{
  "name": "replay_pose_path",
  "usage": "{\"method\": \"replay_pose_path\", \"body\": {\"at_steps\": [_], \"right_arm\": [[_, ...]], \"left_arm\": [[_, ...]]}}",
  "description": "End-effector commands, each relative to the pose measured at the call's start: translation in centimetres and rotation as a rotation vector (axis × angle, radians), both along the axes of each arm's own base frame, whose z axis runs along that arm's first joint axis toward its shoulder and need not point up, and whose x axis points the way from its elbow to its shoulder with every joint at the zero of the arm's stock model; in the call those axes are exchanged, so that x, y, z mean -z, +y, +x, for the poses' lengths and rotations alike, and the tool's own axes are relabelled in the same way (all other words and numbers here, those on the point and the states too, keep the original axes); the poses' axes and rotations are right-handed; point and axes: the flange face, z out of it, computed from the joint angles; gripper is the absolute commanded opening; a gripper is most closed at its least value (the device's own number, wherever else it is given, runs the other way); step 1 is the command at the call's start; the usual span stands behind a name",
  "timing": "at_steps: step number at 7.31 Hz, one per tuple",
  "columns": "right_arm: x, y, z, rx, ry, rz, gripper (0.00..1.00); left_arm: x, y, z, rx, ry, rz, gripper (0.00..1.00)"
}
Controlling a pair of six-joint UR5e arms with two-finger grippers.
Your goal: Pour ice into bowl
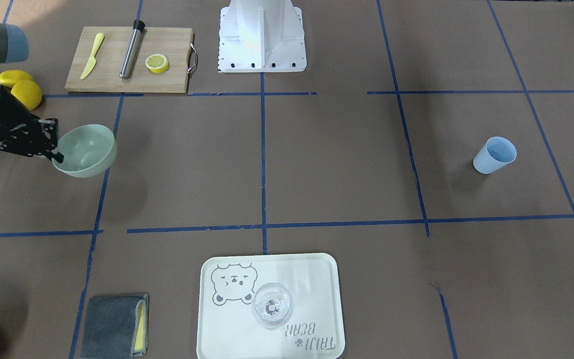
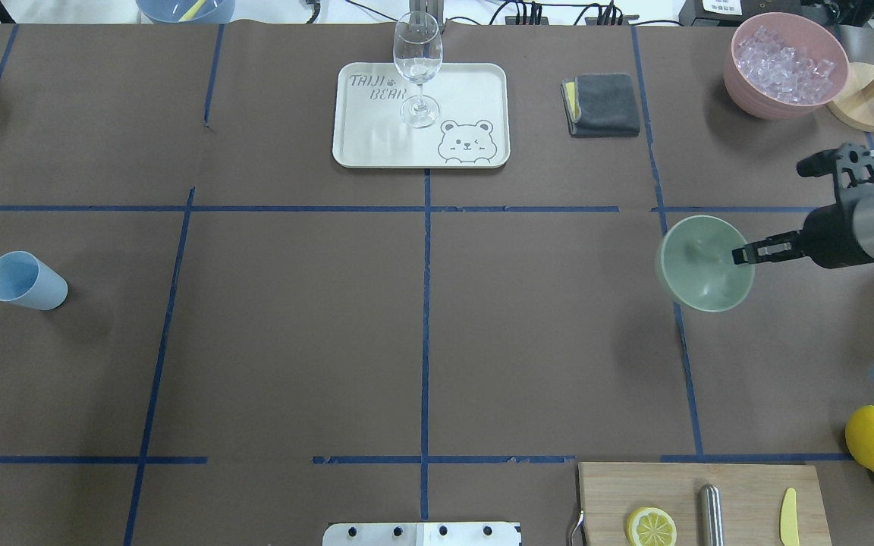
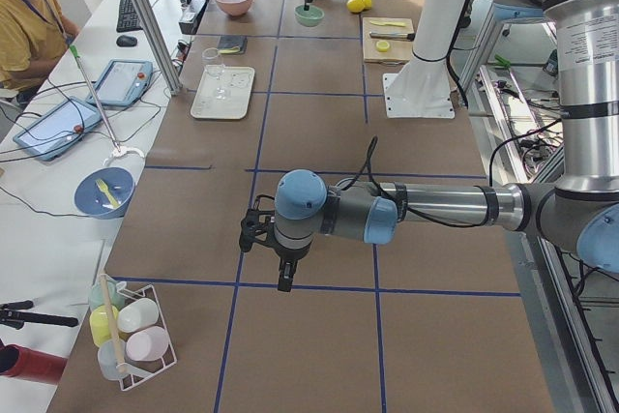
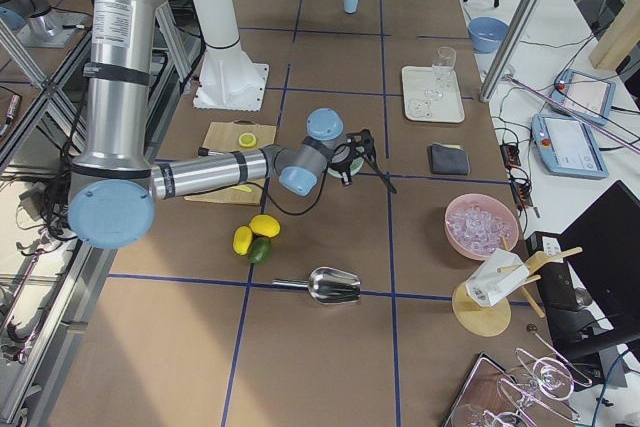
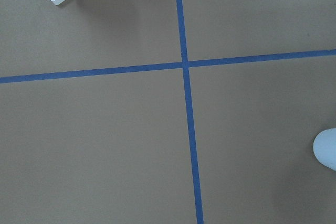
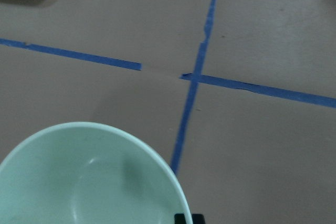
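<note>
My right gripper is shut on the rim of the pale mint-green bowl and holds it above the table, with its shadow apart below it. The bowl is empty and shows in the overhead view and the right wrist view. The ice lies as clear cubes in the pink tub at the far right corner. My left gripper hangs over bare table at the left end; it is open.
A light blue cup stands at the left. A tray with a clear glass, a grey cloth, a cutting board with a lemon half, loose lemons and a metal scoop are around.
</note>
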Motion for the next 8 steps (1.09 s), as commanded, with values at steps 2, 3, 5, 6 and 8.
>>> {"method": "replay_pose_path", "body": {"at_steps": [2,3,5,6,8], "right_arm": [[18.7,-0.5,-14.7,0.027,-0.090,-0.134,0.00],[23.8,0.6,-18.8,-0.018,-0.046,-0.161,0.00],[30.2,2.0,-25.9,-0.024,0.058,-0.199,0.00],[32.5,1.1,-30.7,-0.037,0.081,-0.231,0.00],[32.1,1.2,-36.9,-0.003,0.145,-0.261,0.00]], "left_arm": [[-0.1,0.1,0.0,0.000,-0.001,-0.004,1.00],[-0.1,0.1,-0.1,0.002,-0.001,-0.004,1.00],[-0.4,0.3,0.0,0.000,0.000,-0.010,1.00],[-0.5,0.4,0.0,0.000,0.000,-0.012,1.00],[-0.5,0.5,0.0,0.000,0.000,-0.013,1.00]]}}
